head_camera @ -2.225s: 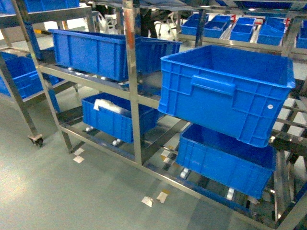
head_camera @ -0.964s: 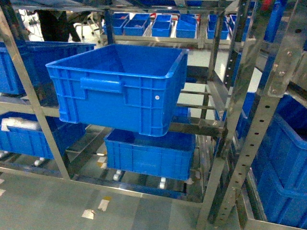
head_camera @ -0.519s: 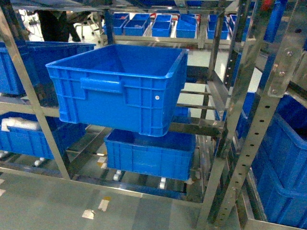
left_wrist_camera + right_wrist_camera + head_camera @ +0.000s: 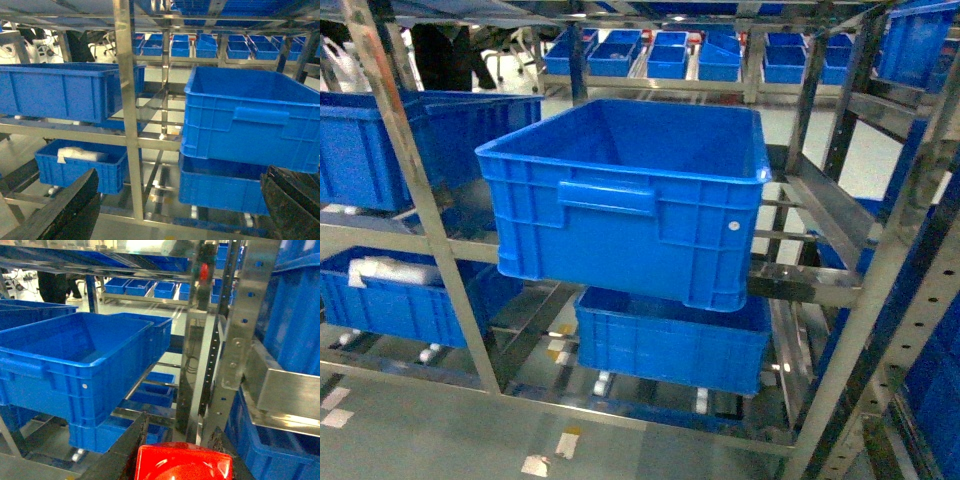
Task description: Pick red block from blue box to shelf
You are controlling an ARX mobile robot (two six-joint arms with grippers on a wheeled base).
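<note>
Right wrist view shows the red block (image 4: 184, 462) pinched between the dark fingers of the right gripper (image 4: 180, 452), low in frame and carried toward the shelf (image 4: 239, 340). That hold probably keeps it steady until a tier is reached. Ahead, a ribbed blue crate (image 4: 630, 195) sits on a middle tier. The left gripper (image 4: 180, 210) hangs spread and empty, though only its finger edges show.

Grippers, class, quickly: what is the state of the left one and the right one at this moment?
Left gripper: open, fingers wide apart, holding nothing.
Right gripper: shut on the red block.
</note>
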